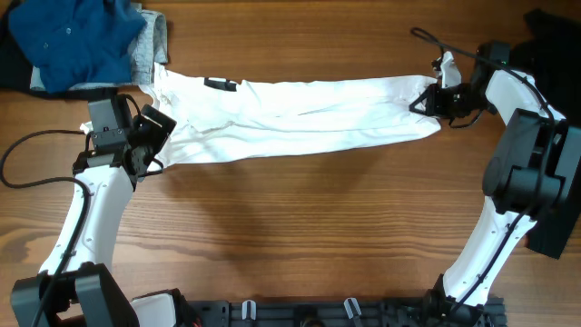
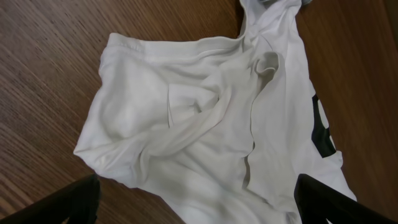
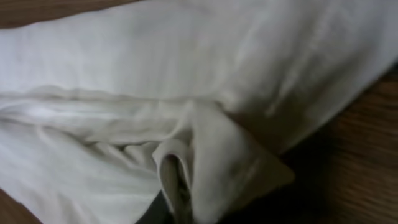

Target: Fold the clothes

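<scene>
The white cotton T-shirt (image 1: 300,113) lies stretched along the wooden bench (image 1: 300,227). The right claw (image 1: 434,98) pinches one end tight. The left claw (image 1: 152,138) hangs wide open above the other end, holding nothing.

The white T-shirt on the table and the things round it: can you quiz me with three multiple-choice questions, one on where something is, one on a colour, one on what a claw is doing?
1. Where does the blue garment lie in the overhead view?
A. at the top left
B. in the middle
C. under the right arm

2. What colour is the print on the white T-shirt?
A. red
B. black
C. green

3. What is the right gripper doing?
A. hanging open over bare wood
B. shut on the T-shirt's end
C. holding the blue garment

Answers:
1 A, it is bunched in the top left corner.
2 B, a black mark shows near the shirt's left end.
3 B, the right wrist view shows white cloth pinched at its fingers.
</scene>
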Robot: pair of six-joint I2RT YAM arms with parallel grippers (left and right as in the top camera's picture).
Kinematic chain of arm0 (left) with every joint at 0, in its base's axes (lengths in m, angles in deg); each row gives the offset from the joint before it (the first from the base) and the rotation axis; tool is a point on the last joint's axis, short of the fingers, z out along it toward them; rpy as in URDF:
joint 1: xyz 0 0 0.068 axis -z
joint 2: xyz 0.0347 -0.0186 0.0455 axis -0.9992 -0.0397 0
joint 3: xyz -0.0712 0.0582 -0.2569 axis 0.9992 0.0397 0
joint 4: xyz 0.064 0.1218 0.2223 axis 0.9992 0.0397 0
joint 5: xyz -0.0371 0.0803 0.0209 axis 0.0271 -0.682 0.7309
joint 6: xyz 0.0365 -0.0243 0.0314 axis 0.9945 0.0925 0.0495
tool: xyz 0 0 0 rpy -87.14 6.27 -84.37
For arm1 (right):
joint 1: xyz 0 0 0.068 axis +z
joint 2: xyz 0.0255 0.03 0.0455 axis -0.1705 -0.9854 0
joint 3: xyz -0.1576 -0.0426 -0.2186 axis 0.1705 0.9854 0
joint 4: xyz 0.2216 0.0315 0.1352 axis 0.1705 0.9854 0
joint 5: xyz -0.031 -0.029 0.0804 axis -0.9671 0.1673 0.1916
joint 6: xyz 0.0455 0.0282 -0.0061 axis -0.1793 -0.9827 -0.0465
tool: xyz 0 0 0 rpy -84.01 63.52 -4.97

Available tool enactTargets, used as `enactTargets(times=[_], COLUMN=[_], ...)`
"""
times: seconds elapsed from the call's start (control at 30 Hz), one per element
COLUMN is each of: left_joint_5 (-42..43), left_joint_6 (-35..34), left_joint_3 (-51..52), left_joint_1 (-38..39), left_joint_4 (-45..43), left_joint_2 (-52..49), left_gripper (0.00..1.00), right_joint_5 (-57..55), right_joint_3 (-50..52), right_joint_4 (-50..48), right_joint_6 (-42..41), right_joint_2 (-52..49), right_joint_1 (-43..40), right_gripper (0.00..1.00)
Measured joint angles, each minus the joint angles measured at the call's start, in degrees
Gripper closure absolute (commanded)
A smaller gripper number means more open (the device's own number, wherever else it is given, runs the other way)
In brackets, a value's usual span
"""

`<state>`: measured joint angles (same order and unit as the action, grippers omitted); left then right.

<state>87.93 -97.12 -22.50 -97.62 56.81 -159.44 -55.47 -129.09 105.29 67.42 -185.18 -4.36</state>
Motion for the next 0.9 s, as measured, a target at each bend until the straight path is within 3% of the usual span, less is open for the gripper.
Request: enactTargets(times=[0.23, 0.53, 0.9], left_joint_5=[0.0, 0.0, 0.3], left_joint_6=[0.0, 0.0, 0.0], left_joint_3=[0.0, 0.0, 0.0], left_joint_1=[0.0, 0.0, 0.0], left_joint_4=[0.0, 0.0, 0.0], left_joint_2=[0.0, 0.0, 0.0], left_gripper=[0.0, 0.0, 0.0], right_joint_5=[-4.0, -18.5, -32.6], right_joint_3=[-0.7, -4.8, -4.3], right_joint_4=[0.9, 7.5, 9.9], right_joint_6=[-7.6, -15.8, -20.3], right_joint_2=[0.2, 0.5, 4.7], right_joint_1=[0.4, 0.4, 2.3], right_gripper=[0.96, 0.96, 0.95])
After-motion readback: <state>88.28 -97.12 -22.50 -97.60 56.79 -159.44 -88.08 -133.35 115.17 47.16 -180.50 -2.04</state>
